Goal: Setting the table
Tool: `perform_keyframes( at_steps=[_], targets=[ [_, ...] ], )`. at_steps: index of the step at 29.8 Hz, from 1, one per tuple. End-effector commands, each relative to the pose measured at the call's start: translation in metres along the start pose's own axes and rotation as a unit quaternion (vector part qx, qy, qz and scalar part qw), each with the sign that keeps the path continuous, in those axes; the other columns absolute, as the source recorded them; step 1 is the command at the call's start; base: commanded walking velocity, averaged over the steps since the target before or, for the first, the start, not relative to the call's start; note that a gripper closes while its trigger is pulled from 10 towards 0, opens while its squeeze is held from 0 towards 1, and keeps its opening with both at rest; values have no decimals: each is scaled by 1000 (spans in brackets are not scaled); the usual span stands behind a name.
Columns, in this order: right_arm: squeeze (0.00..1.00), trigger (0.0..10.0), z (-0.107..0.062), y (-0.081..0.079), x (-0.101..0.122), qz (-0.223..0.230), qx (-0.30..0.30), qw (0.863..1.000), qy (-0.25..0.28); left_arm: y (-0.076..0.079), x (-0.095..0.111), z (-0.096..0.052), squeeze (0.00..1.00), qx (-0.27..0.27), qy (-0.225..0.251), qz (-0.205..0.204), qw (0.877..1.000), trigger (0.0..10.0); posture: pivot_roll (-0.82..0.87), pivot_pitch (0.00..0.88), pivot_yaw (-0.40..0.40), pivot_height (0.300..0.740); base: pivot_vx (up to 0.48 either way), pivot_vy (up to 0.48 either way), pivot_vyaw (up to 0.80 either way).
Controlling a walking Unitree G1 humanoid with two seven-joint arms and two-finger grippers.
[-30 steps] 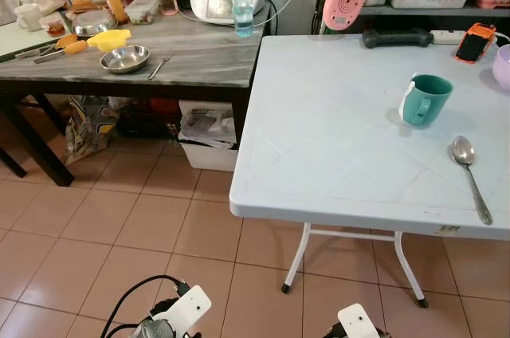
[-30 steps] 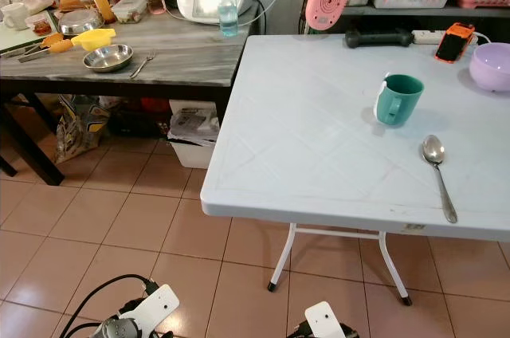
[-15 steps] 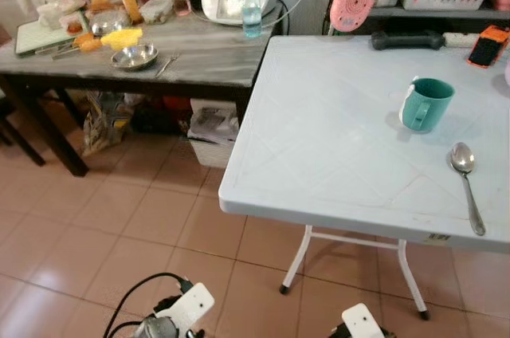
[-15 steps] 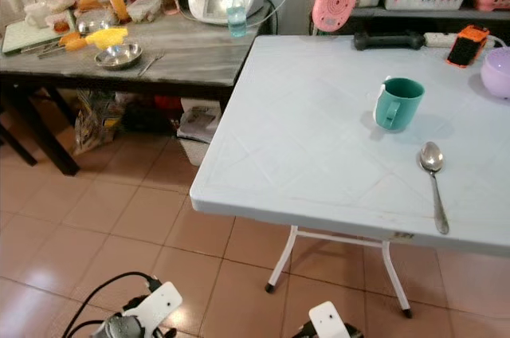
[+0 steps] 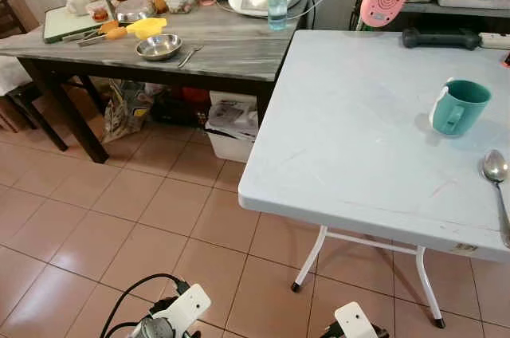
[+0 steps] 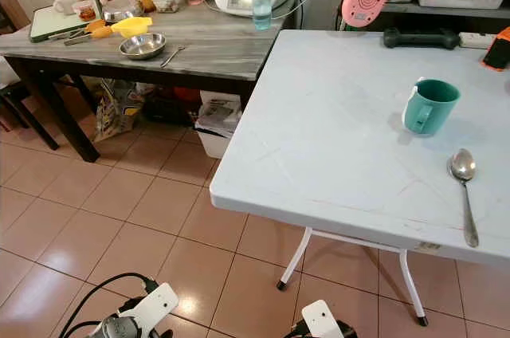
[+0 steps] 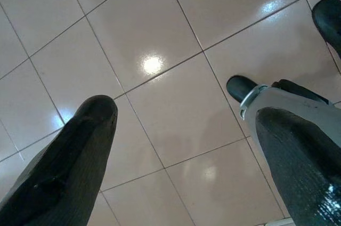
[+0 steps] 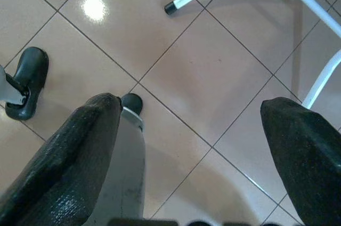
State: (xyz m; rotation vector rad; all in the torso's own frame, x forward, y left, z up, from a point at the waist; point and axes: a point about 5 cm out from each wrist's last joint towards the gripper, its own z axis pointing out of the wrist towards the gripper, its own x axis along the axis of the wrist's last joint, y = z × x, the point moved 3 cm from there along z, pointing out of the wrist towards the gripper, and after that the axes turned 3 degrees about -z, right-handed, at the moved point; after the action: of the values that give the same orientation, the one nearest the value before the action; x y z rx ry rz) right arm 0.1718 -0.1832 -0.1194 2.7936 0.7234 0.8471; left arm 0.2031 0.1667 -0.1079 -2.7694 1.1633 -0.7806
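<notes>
I have both arms hanging low over the tiled floor: the left gripper [image 7: 181, 156] and the right gripper [image 8: 189, 151] each have their jaws spread wide with nothing between them. The pale folding plastic surface [image 6: 343, 139] fills the right of the head views, carrying a teal ceramic mug [image 6: 429, 105] at centre right, upright, and as far as I can see empty. Just below it a steel spoon [image 6: 464, 194] lies with its bowl towards the mug and its long axis running nearly straight towards me. At upper left, the dark-legged marble-topped surface [image 6: 199, 47] holds a shallow steel bowl [image 6: 143, 45], apparently empty, with a steel fork [image 6: 172, 55] just beside it. I judge those the pieces to fetch next; they lie up and to the left of both jaws, nearer my left arm.
</notes>
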Motion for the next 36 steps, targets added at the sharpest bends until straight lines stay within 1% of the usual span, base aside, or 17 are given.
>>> perform_keyframes(
  at_steps=[1, 9, 16, 26, 36],
  targets=[
    [0, 10000, 1, -4, 4, 1, 6, 1000, 5, -7, -3, -2, 0, 9, -5, -2, 1000, 10000, -78, 0, 68, 740, 0, 0, 0],
    [0, 10000, 0, -3, 1, -3, 9, 1000, 3, -10, -6, -2, 0, 15, -13, -4, 1000, 10000, -66, 0, 66, 740, 0, 0, 0],
    [0, 10000, 0, -5, 2, -5, 11, 1000, 4, -11, -8, -3, 0, 18, -16, -9, 1000, 10000, -57, 0, 68, 740, 0, 0, 0],
    [0, 10000, 1, -7, 6, -5, 12, 1000, 8, -12, -8, -3, 0, 17, -16, -6, 1000, 10000, -61, 0, 70, 740, 0, 0, 0],
    [0, 10000, 0, -2, 0, -2, 6, 1000, 0, -11, -6, -2, 0, 18, -10, -10, 1000, 10000, -73, 0, 68, 740, 0, 0, 0]
  ],
)
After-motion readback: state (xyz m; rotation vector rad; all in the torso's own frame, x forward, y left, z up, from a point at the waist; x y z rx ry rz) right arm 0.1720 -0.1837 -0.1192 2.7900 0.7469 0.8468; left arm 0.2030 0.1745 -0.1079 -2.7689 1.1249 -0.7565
